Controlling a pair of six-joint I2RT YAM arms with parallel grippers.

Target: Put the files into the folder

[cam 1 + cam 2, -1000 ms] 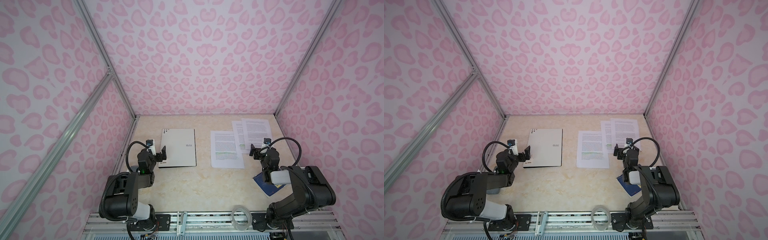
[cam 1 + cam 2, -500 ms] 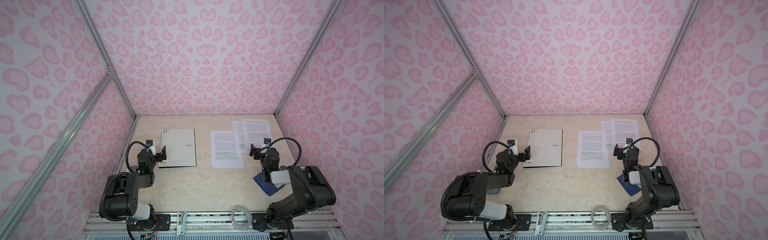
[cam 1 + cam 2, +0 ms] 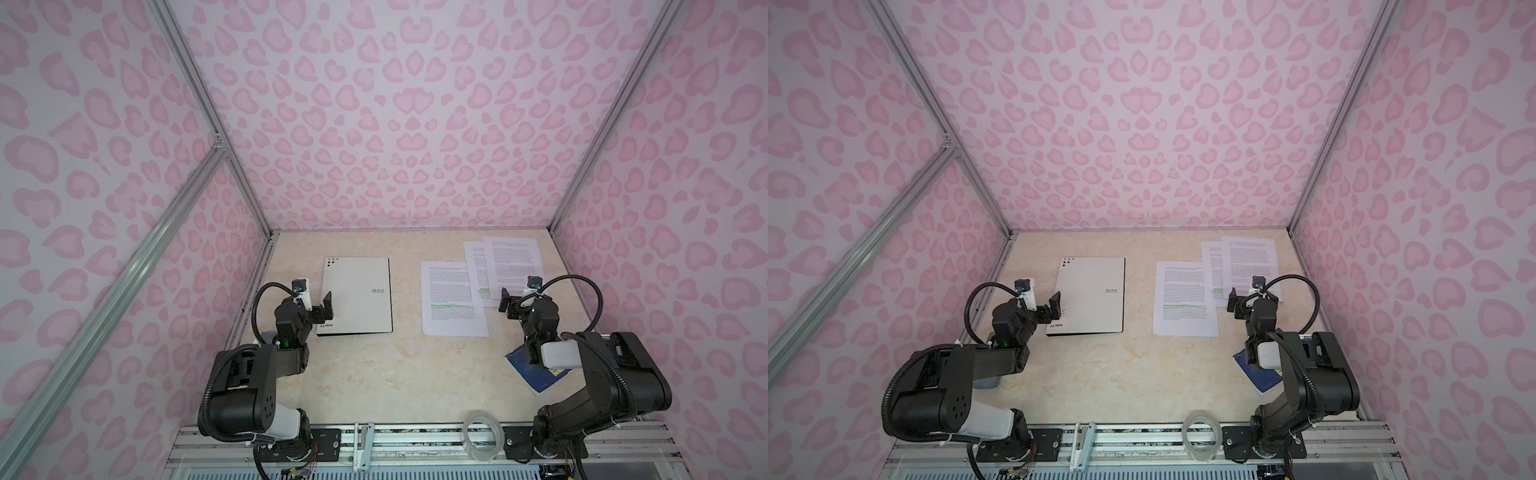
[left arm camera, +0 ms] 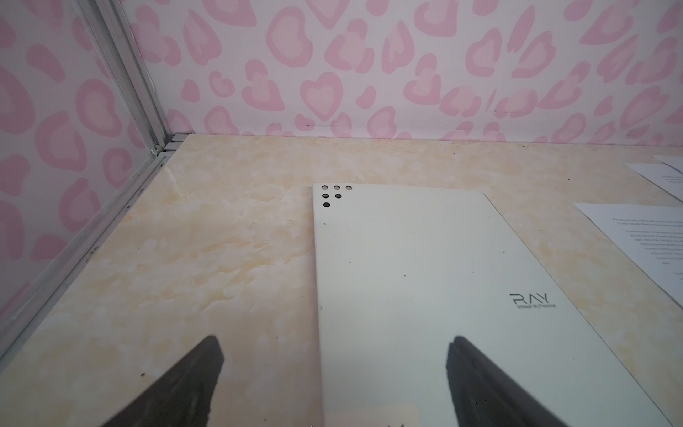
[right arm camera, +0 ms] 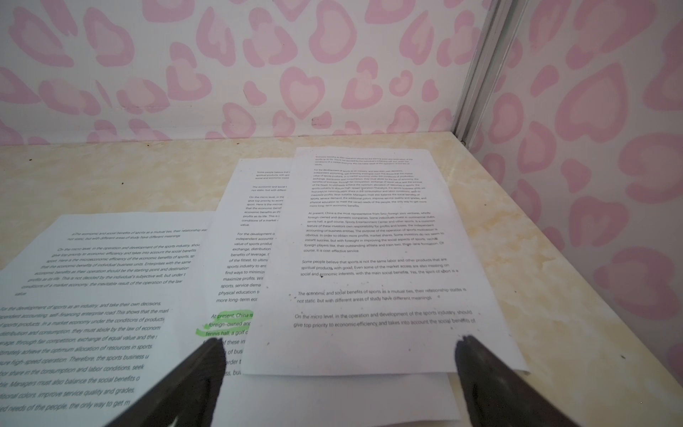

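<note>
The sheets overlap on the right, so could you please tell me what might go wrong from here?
1. The folder lies shut and flat; the open left end effector may slip off its thin cover edge.
2. The far sheet overlaps the middle sheet, so the open right end effector could drag both or crumple them.
3. The booklet lies under the right arm and might get nudged.

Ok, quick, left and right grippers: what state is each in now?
Left gripper: open, empty, at the folder edge.
Right gripper: open, empty, over the files.
</note>
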